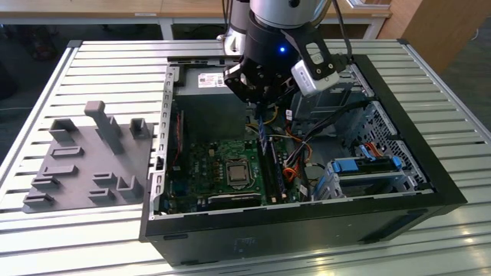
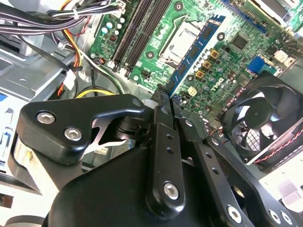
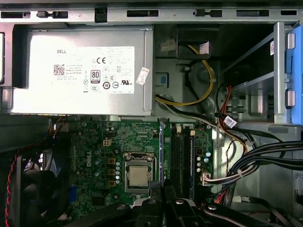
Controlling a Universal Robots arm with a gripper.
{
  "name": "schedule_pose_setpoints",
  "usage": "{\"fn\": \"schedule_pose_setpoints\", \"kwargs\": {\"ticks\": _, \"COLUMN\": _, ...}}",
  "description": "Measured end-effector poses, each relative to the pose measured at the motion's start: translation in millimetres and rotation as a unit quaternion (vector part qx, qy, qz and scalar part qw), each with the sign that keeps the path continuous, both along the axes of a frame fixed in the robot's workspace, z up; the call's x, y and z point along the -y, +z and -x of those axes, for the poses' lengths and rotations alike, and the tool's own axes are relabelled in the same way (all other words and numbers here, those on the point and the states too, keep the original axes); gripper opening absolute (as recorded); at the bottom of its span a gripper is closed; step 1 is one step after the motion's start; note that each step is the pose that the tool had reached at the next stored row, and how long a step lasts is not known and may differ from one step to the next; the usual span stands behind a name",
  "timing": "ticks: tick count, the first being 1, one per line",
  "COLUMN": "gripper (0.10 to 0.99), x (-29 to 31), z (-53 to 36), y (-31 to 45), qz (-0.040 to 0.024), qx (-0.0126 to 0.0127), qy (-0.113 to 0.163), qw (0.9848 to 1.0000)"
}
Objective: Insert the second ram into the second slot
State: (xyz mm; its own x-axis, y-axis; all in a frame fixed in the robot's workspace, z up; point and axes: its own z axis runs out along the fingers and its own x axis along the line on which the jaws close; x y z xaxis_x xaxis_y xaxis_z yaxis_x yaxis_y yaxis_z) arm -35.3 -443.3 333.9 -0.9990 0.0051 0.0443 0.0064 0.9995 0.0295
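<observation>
My hand is squeezed shut on the blue memory stick. I hold it by one end, and the rest of the stick hangs down from my fingers into the open computer box. The box lies on its side on a grey metal surface with long ridges.

In the second wrist view my two dark fingers press together on the stick. The stick reaches out over the green board. A black fan sits near my hand.

In the first wrist view I see the stick from its thin edge. It stands between the shiny square chip holder and the long black slots. It is just beside the slots and lines up the same way they run. I cannot tell if its far end touches the board.

A big grey power box with a white sticker sits past the green board. A bunch of wires curls near the slots.

In the exterior view, a grey tray with bumps and posts lies on the surface at the exterior view's left of the box. Light blue clips sit inside the box at the exterior view's right.
</observation>
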Motion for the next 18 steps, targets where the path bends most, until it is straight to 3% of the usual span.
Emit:
{"fn": "schedule_pose_setpoints", "kwargs": {"ticks": 2, "gripper": 0.137, "x": 0.0, "z": 0.0, "y": -0.8, "qz": 0.0, "qx": -0.0014, "qy": 0.0, "qw": 1.0}}
{"fn": "schedule_pose_setpoints", "kwargs": {"ticks": 18, "gripper": 0.137, "x": 0.0, "z": 0.0, "y": -2.6, "qz": 0.0, "qx": -0.0057, "qy": 0.0, "qw": 1.0}}
